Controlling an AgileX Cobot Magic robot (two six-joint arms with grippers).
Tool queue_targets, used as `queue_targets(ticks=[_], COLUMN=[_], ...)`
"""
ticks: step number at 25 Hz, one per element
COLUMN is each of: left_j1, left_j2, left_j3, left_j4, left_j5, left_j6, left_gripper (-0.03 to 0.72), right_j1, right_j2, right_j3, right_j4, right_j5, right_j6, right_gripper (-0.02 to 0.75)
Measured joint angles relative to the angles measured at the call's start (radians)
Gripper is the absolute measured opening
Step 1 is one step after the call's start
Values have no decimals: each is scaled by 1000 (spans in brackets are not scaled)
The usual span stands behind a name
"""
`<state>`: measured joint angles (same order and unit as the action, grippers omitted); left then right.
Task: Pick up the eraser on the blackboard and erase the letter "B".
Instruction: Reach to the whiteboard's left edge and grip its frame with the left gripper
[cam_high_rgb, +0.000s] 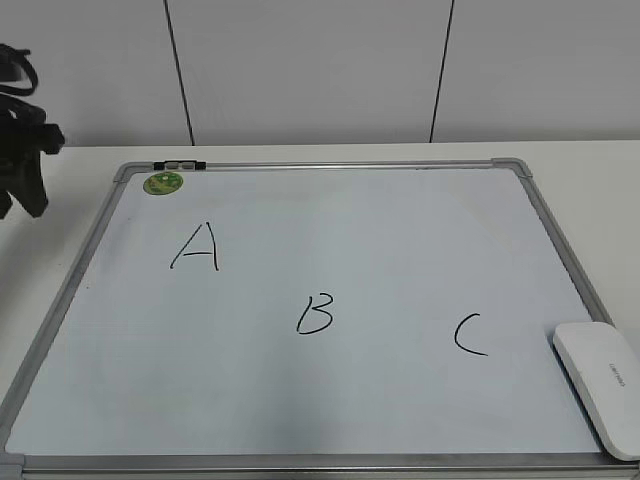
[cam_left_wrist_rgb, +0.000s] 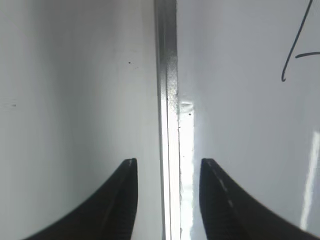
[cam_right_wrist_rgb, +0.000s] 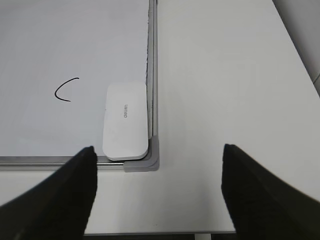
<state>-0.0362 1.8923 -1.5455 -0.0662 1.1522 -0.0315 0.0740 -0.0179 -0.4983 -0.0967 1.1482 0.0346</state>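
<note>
The blackboard (cam_high_rgb: 330, 300) is a white board with a silver frame, lying flat on the table. A black letter "B" (cam_high_rgb: 315, 313) is drawn near its middle. The white eraser (cam_high_rgb: 602, 385) lies in the board's near right corner and also shows in the right wrist view (cam_right_wrist_rgb: 126, 121). My right gripper (cam_right_wrist_rgb: 157, 160) is open and empty, high above the table just in front of that corner. My left gripper (cam_left_wrist_rgb: 167, 167) is open and empty, in the air by the board's left frame edge (cam_left_wrist_rgb: 167, 100). The left arm (cam_high_rgb: 20, 130) shows at the exterior view's left edge.
A black "A" (cam_high_rgb: 197, 247) is at the board's upper left and a black "C" (cam_high_rgb: 470, 335) at the lower right. A round green magnet (cam_high_rgb: 163, 183) sits in the far left corner. The white table (cam_right_wrist_rgb: 225, 75) stretches right of the board, with its front edge (cam_right_wrist_rgb: 160, 233) near.
</note>
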Motion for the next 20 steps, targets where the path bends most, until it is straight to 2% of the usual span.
queue_targets(ticks=[14,20], left_j1=[0,0], left_j2=[199,213], left_j3=[-18,-21], left_j4=[-1,16], left_j5=[-72,-179], left_j6=[4,5], left_gripper=[311,311], right_j1=[0,0], right_j2=[0,0], right_j3=[0,0], right_j4=[0,0], right_j5=[0,0], right_j6=[0,0], right_gripper=[574,574])
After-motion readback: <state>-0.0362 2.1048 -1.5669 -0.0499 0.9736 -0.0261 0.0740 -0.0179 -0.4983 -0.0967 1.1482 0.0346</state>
